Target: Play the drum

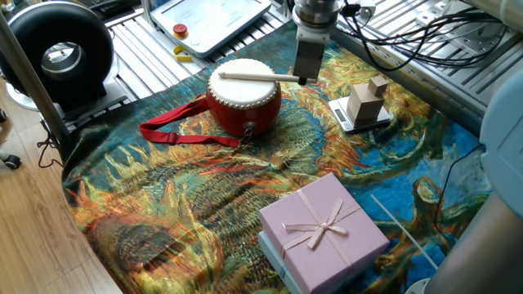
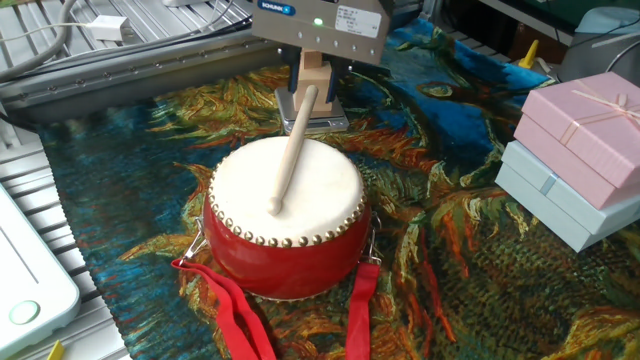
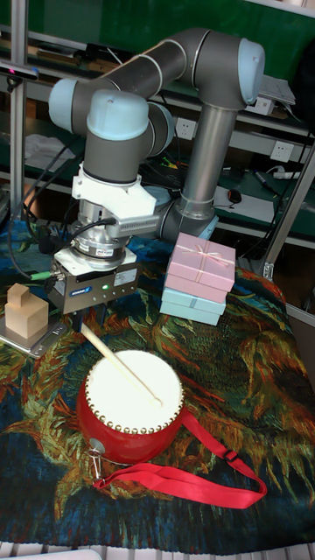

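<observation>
Drum [image 2: 288,225] is sitting on the painted sunflower cloth [image 1: 204,204] that covers the table, closer to the far edge than the near one in the first fixed view; red barrel body, cream skin on top, studs all round the rim; its red strap [image 1: 176,131] trails off flat across the cloth toward the left edge. Gripper [image 2: 312,88] is parked just past the drum's rim, hanging straight down, and it's open and empty, near the thick end of a wooden drumstick [image 2: 291,150] lying on the drum; the stick slopes down from near the fingers out over the head, and its tip looks like it's resting on the skin about mid-head; in the tall view you can see the same thing, stick running diagonally from the gripper body to the middle of the skin. Right behind the gripper there's a small stack of wooden blocks [image 1: 367,101] on a little grey scale [image 1: 362,118], just beside the drum but not touching it; down toward the near edge is a lilac gift box [image 1: 324,228] with a ribbon bow, stacked on a pale blue box [image 2: 560,205], well apart from the drum; a thin pale stick [image 1: 402,231] lies on the cloth next to those boxes; off the left corner there's a big black round thing [image 1: 55,51] on the metal frame.
</observation>
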You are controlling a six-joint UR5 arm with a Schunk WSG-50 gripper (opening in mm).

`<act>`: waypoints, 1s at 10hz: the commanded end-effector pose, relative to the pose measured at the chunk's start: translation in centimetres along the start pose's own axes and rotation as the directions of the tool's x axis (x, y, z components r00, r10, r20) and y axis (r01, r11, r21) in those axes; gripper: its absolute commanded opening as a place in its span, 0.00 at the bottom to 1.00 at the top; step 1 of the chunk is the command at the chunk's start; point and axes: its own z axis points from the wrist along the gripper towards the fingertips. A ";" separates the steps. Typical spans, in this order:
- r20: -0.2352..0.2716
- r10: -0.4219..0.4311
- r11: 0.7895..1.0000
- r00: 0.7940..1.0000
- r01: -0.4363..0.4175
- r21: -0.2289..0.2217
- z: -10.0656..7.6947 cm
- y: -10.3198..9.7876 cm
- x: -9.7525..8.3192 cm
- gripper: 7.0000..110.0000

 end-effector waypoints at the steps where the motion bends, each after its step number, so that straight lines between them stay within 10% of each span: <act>1: -0.031 -0.015 0.999 0.999 0.014 -0.035 -0.1 0.8 0.9 0.36; 5: -0.120 -0.065 0.992 0.991 0.051 -0.113 -0.4 2.6 3.3 0.36; 7: -0.131 -0.059 0.995 0.990 0.047 -0.090 -0.4 2.0 3.5 0.36; 8: -0.123 -0.046 0.996 0.991 0.037 -0.078 -0.3 1.8 3.2 0.57; 10: -0.090 -0.072 0.997 0.993 0.074 0.022 -0.2 -0.8 2.3 0.57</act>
